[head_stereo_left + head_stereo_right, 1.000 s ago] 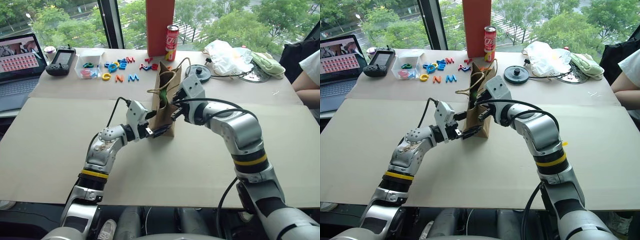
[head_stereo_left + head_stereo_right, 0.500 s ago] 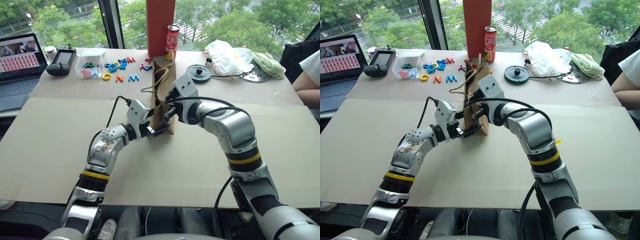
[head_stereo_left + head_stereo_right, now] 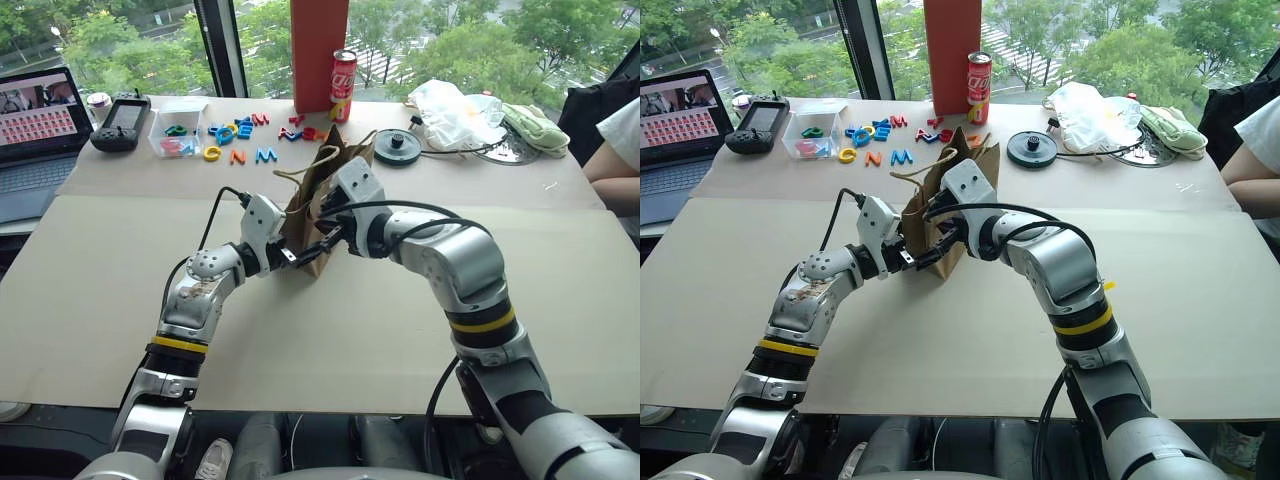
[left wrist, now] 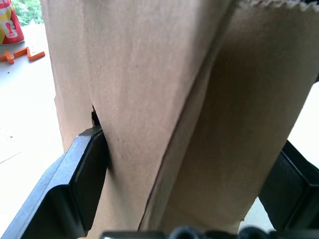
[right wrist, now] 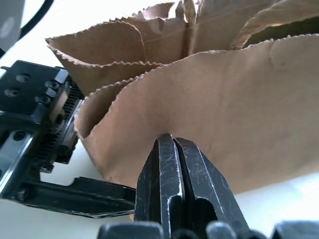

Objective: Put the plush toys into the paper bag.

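The brown paper bag [image 3: 318,185] stands leaning on the table's middle, its twine handles [image 3: 300,180] hanging loose. My left gripper [image 3: 303,256] reaches in from the left. Its fingers [image 4: 79,184] are spread wide on either side of the bag's lower part [image 4: 164,99] and press against it. My right gripper [image 3: 335,238] comes in from the right, shut, with its tips [image 5: 171,142] against the bag's side wall [image 5: 224,109] and nothing visible between them. The plush toys are hidden.
Behind the bag stand a cola can [image 3: 343,85] and a tall orange box [image 3: 320,45]. Plastic letters [image 3: 240,132], a clear box [image 3: 180,128], a handheld console [image 3: 120,122] and a laptop [image 3: 40,130] lie back left. A white plastic bag [image 3: 450,110], a green cloth [image 3: 535,130] and a person's sleeve [image 3: 620,135] are back right.
The bag has shifted left together with both grippers and turned, so that its broad side faces me and it leans. Neither gripper's fingers have changed.
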`<action>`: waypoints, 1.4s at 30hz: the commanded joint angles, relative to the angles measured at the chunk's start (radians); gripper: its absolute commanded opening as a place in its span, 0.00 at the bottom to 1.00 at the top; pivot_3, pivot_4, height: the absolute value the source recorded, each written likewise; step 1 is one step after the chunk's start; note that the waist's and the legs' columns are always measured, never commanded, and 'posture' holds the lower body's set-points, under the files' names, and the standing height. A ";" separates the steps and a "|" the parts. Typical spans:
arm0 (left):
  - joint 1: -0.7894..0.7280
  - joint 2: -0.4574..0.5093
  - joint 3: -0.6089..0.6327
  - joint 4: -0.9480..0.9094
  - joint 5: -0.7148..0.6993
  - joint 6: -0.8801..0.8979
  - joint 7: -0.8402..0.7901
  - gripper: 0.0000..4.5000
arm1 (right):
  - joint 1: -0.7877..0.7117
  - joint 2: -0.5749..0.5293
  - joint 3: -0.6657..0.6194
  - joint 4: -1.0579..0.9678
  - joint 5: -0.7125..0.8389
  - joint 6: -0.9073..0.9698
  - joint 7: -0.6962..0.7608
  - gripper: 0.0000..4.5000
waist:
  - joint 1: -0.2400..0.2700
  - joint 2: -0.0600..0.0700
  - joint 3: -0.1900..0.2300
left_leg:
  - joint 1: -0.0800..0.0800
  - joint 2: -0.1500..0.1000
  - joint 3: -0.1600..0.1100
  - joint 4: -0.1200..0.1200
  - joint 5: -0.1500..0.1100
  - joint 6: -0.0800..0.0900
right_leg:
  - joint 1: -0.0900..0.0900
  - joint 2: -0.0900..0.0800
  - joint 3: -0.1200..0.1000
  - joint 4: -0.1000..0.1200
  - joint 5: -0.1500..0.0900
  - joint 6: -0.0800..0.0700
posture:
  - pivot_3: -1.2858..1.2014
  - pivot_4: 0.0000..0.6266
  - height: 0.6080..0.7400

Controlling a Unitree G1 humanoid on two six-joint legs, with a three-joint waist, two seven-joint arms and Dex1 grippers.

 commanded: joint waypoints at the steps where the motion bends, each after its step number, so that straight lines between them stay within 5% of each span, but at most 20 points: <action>1: -0.036 -0.008 0.016 0.022 0.013 -0.045 0.007 0.94 | -0.008 0.015 -0.002 -0.046 0.016 0.009 -0.006 0.01 | 0.001 0.000 0.000 | 0.000 0.000 0.000 0.000 0.000 0.000 | 0.000 0.000 0.000 0.000 0.000 0.000 | 0.52 0.24 0.99; 10: -0.045 -0.040 0.012 0.072 0.036 -0.105 0.019 0.94 | -0.005 0.018 -0.006 -0.055 0.011 0.024 -0.008 0.01 | 0.001 0.000 0.000 | 0.000 0.000 0.000 0.000 0.000 0.000 | 0.000 0.000 0.000 0.000 0.000 0.000 | 0.52 0.24 0.99; 14: -0.053 -0.047 0.017 0.097 0.046 -0.138 0.030 0.71 | -0.007 0.018 -0.007 -0.054 0.011 0.026 -0.009 0.00 | 0.001 0.000 0.000 | 0.000 0.000 0.000 0.000 0.000 0.000 | 0.000 0.000 0.000 0.000 0.000 0.000 | 0.52 0.24 0.99; 23: -0.067 -0.051 0.028 0.133 0.050 -0.165 0.035 0.01 | 0.007 -0.038 -0.038 -0.093 0.018 0.045 0.007 0.00 | 0.001 0.000 0.000 | -0.001 -0.001 0.000 0.000 0.000 0.000 | 0.000 0.000 0.000 0.000 0.000 0.000 | 0.52 0.24 0.99; 32: -0.053 -0.055 0.045 0.123 0.040 -0.168 0.038 0.01 | 0.104 -0.208 -0.126 -0.233 0.066 0.071 0.062 0.00 | 0.002 0.000 0.000 | -0.002 -0.001 -0.001 0.000 0.000 0.000 | 0.000 -0.001 -0.001 0.000 0.000 0.000 | 0.52 0.24 0.99; 42: -0.043 -0.054 0.056 0.098 0.023 -0.175 0.015 0.01 | 0.143 -0.250 -0.193 -0.225 0.098 0.023 0.073 0.00 | 0.001 0.000 0.000 | -0.002 -0.001 -0.001 0.000 0.000 0.000 | -0.001 0.000 -0.001 -0.001 0.000 0.000 | 0.52 0.24 0.99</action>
